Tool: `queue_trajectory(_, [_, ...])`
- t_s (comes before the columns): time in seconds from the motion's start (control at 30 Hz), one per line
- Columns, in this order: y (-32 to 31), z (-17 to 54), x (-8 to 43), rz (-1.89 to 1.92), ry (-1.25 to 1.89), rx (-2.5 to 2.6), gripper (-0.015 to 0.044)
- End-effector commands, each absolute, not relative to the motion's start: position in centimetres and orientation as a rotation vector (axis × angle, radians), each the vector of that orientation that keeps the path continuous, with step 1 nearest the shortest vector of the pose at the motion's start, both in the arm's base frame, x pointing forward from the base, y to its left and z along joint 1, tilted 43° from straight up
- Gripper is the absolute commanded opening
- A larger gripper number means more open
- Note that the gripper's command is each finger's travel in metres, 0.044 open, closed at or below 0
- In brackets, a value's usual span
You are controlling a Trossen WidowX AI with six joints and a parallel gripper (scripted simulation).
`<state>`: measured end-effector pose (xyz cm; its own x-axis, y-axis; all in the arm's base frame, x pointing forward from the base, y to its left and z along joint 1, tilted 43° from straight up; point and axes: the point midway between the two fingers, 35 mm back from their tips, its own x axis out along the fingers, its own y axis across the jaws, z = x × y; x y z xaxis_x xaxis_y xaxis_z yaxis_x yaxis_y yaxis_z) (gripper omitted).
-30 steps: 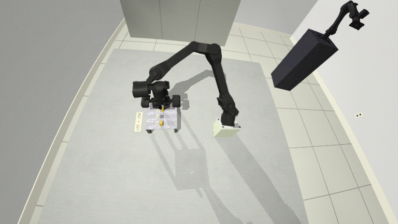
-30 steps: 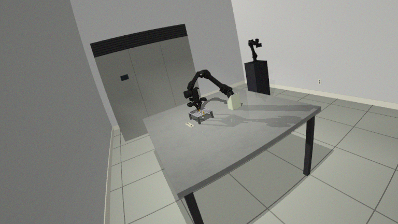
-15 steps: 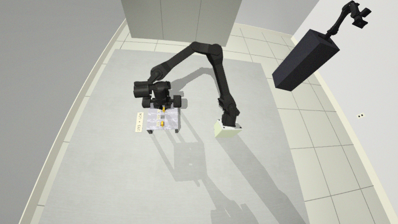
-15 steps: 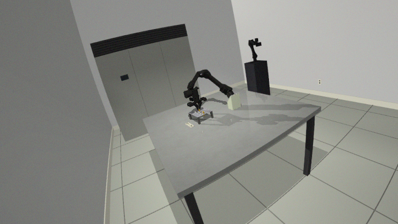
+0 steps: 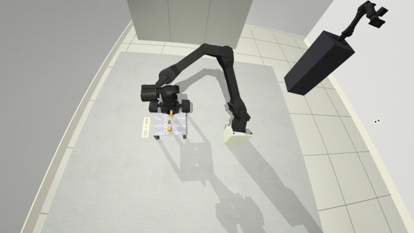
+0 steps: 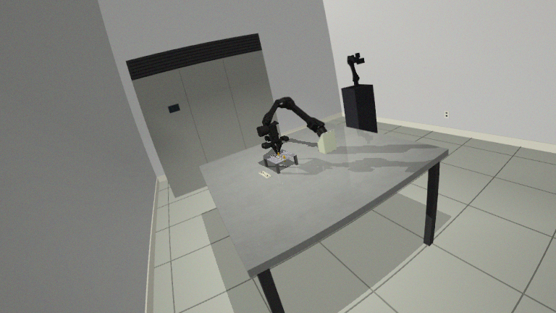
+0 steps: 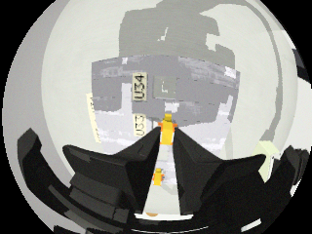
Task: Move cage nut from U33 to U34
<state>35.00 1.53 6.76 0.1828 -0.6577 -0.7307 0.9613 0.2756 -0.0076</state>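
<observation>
Cage nut (image 5: 171, 113) (image 6: 278, 153) (image 7: 167, 132), the yellow-orange one to be moved, sits pinched between the fingertips of the black gripper (image 5: 171, 112) (image 6: 278, 152) (image 7: 167, 132); the fingers are closed on its sides and point down at the rail plate (image 5: 180, 123) (image 6: 289, 156) (image 7: 107, 78). In the wrist view, the nut appears beside the U33 label (image 7: 139, 125), while the square hole U34 (image 7: 165, 87) is empty next to its U34 label (image 7: 139, 87); whether the nut touches the plate cannot be told, and its wings are too small to judge.

The other nut (image 5: 169, 128) (image 6: 284, 156) (image 7: 158, 176) stands on the plate, apart from the held one; the wrist view shows it through the gap between the fingers.

The plate stands on short dark legs on the grey table (image 5: 122, 172) (image 6: 328, 194) (image 7: 63, 73); a pale sign strip (image 5: 145, 127) (image 6: 264, 174) (image 7: 94, 117) lies beside it; the arm (image 5: 232, 81) (image 6: 301, 113) reaches over from its pale green mount block (image 5: 237, 138) (image 6: 326, 142) (image 7: 263, 157); a second black arm (image 5: 355, 22) (image 6: 352, 69) stands on a dark pedestal (image 5: 317, 62) (image 6: 358, 109) beyond the table.
</observation>
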Motion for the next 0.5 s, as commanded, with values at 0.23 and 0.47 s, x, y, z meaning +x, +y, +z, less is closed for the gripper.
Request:
queue_trajectory(0.23, [1.51, 6.71, 34.86, -1.202, 0.702, 0.521, 0.0033])
queue_trajectory(0.47, [1.50, 6.70, 34.81, -1.191, 0.698, 0.525, 0.0033])
